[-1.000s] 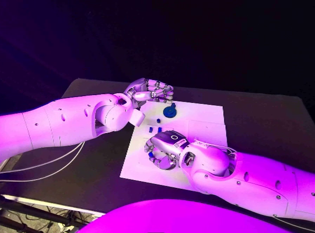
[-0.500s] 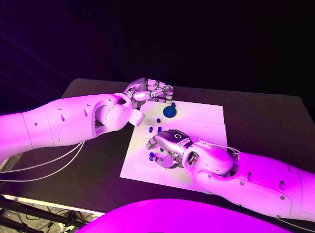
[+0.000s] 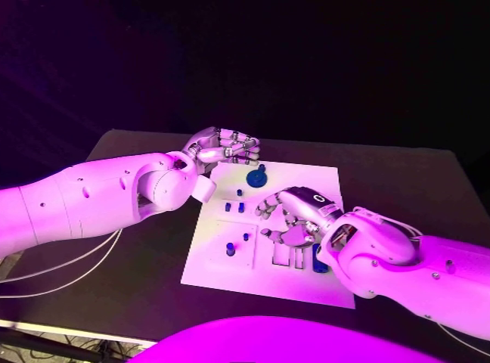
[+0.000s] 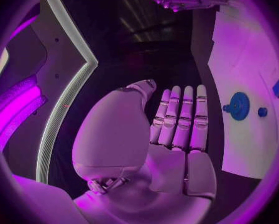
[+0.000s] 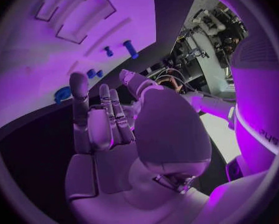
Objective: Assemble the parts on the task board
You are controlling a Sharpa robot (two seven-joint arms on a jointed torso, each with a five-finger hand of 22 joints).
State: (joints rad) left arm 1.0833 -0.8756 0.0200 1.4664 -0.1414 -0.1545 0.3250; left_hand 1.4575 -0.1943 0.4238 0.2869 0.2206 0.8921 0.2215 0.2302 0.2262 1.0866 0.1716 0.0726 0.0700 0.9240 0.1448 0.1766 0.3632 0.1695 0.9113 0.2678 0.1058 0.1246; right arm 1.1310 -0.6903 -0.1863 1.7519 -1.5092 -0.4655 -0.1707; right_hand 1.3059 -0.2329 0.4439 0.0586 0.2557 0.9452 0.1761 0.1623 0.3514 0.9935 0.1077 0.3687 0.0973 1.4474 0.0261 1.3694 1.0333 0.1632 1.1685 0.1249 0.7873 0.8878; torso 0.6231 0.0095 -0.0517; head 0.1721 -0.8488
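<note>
Head view: the white board (image 3: 269, 249) lies on the black table (image 3: 420, 174) between the two arms; the left hand (image 3: 221, 144) sits at the board's far left corner with its fingers curled in on nothing; the right hand (image 3: 292, 218) hovers over the middle of the board, fingers bent downward, and I cannot tell from here whether it touches or holds a piece. Just beyond the right hand stands a round blue disc (image 3: 256, 178); beside its fingertips, toward the left arm, are two small blue pegs (image 3: 234, 206); nearer the robot another small blue piece (image 3: 231, 249) sits by a square recess; a longer blue piece (image 3: 317, 259) lies under the right wrist. The left wrist view adds what the head view hides: the left hand's fingers (image 4: 179, 118) lie partly bent and slightly apart, palm bare, with the disc (image 4: 239, 106) off to one side on the board. In the right wrist view the fingers (image 5: 89, 119) are partly bent and slightly parted, holding nothing, with four small blue pieces and the disc (image 5: 62, 93) beyond them.
</note>
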